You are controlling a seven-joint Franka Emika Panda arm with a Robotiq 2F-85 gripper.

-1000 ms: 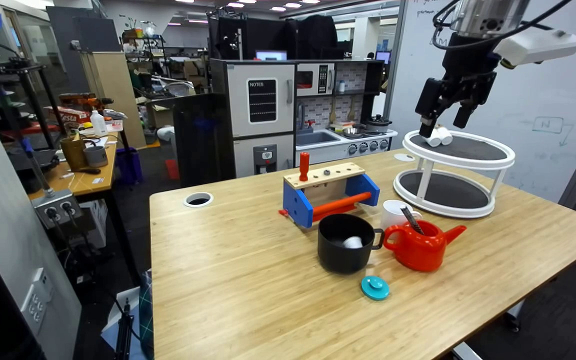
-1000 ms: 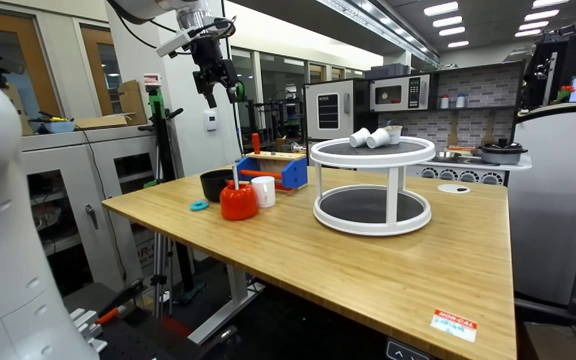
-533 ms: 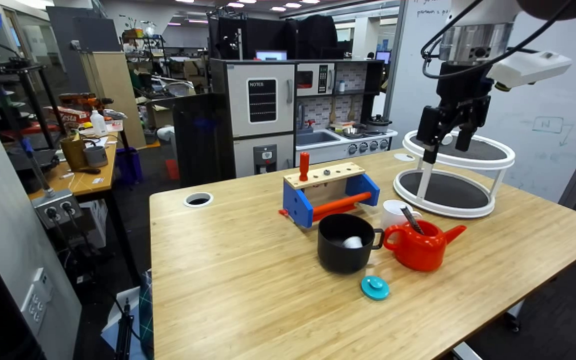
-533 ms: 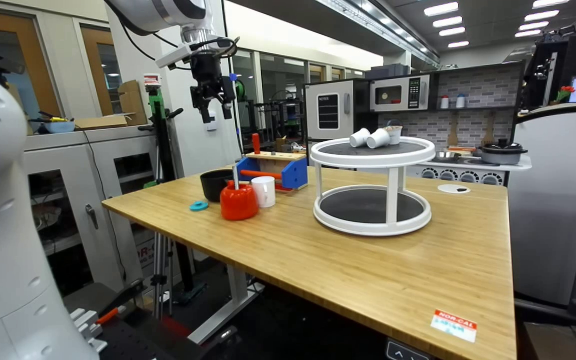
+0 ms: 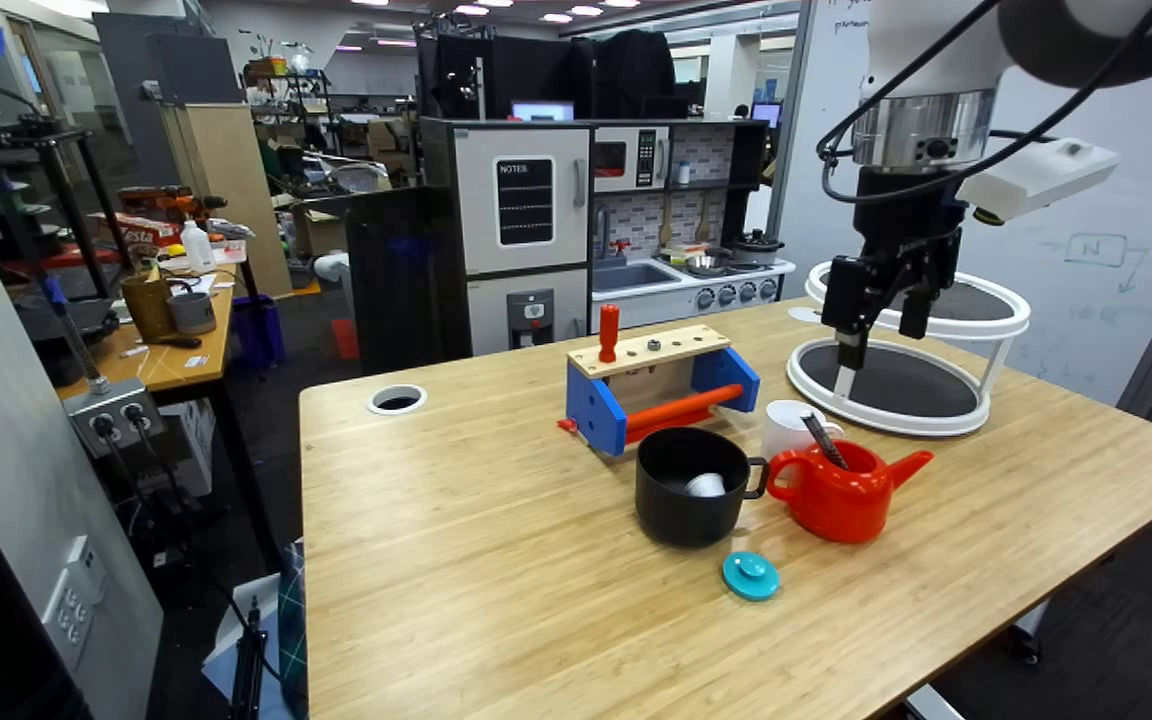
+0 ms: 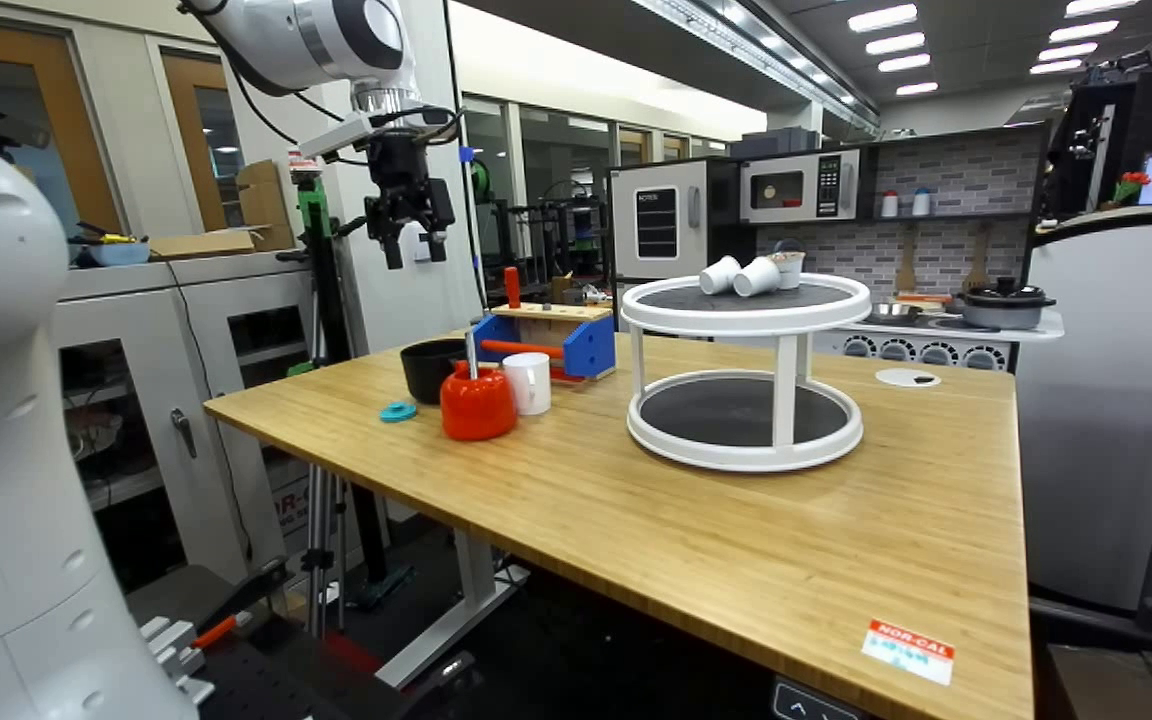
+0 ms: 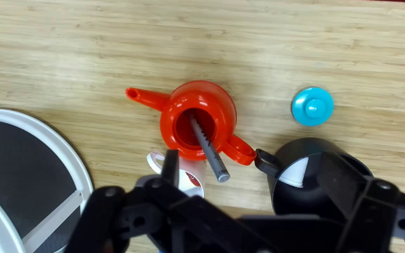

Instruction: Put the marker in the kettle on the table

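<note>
The red kettle (image 5: pixel 841 505) stands upright on the wood-grain table (image 5: pixel 456 560), with its top opening uncovered. It also shows in an exterior view (image 6: pixel 477 408) and in the wrist view (image 7: pixel 223 105). A slim grey marker with black print (image 7: pixel 207 146) leans in the kettle, its lower end inside and its upper end sticking out over the rim. It also sticks up from the kettle in both exterior views (image 5: pixel 823 440) (image 6: pixel 471 355). My gripper (image 5: pixel 881 345) is open and empty, pointing down, well above the table and apart from the kettle and marker.
A black pot (image 7: pixel 281 154) with a white cup inside stands beside the kettle handle. A white mug (image 6: pixel 528 383) is close behind the kettle. A turquoise lid (image 5: pixel 750 575), a blue toy bench (image 5: pixel 601 410) and a white two-tier stand (image 6: pixel 746 322) with white cups are also on the table.
My gripper has come down and straightened from a tilt to pointing down. In an exterior view it has also shifted slightly left. It stays open; the kettle and marker have not moved.
</note>
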